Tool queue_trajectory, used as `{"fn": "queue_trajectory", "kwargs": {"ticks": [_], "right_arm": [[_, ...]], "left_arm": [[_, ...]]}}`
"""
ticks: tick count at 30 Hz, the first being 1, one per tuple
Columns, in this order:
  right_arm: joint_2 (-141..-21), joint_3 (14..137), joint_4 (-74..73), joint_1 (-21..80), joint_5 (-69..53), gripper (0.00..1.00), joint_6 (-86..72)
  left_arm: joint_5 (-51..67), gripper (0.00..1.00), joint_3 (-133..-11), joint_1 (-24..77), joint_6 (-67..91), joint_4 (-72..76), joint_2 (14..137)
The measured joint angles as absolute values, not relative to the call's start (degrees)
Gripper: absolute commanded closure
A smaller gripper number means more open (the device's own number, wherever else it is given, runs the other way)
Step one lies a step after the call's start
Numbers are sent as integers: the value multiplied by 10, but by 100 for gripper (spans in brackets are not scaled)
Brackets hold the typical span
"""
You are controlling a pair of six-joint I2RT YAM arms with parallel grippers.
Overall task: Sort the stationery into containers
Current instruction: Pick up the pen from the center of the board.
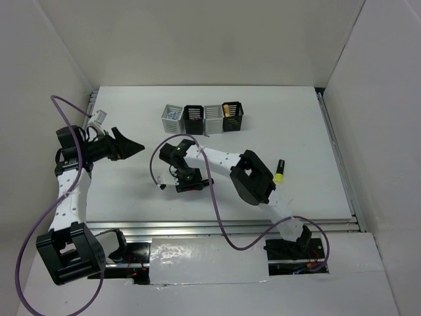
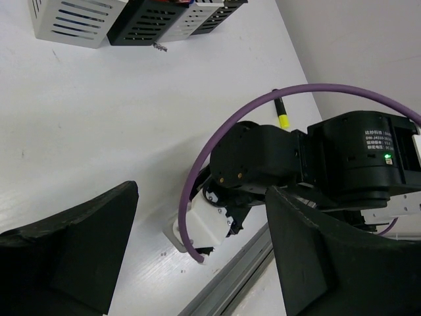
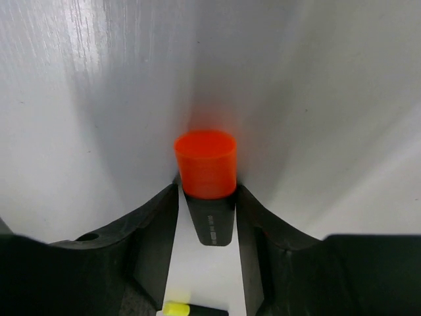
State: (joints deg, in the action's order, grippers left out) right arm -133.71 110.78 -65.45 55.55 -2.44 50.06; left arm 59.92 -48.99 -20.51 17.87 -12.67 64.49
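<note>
At 3 o'clock in the left wrist view, a black joint housing point(image 2: 368, 164) carries a few lines of small white print. The first line is in Chinese characters and the next begins with "DM-". The rest is too small to read. In the right wrist view, the orange-black highlighter point(image 3: 206, 178) has tiny white print on its black barrel, toward 6 o'clock, and it is not readable.
</note>
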Motion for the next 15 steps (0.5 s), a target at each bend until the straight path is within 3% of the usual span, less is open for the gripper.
{"fn": "queue_trajectory", "kwargs": {"ticks": [7,9,10,11,14,15], "right_arm": [[-1350,1126,-672,571,-1,50,484],[-1351,1126,-672,574,6,53,479],[-1351,1126,-671,575,10,60,477],[-1351,1125,-670,576,12,73,477],[-1349,1122,-667,576,11,96,469],[-1348,1120,-666,576,11,98,468]], "left_arm": [[599,10,-490,-206,175,-138,643],[599,10,-490,-207,175,-138,643],[599,10,-490,-208,175,-138,643],[599,10,-490,-208,175,-138,643],[599,10,-490,-209,175,-138,643],[599,10,-490,-209,176,-137,643]]}}
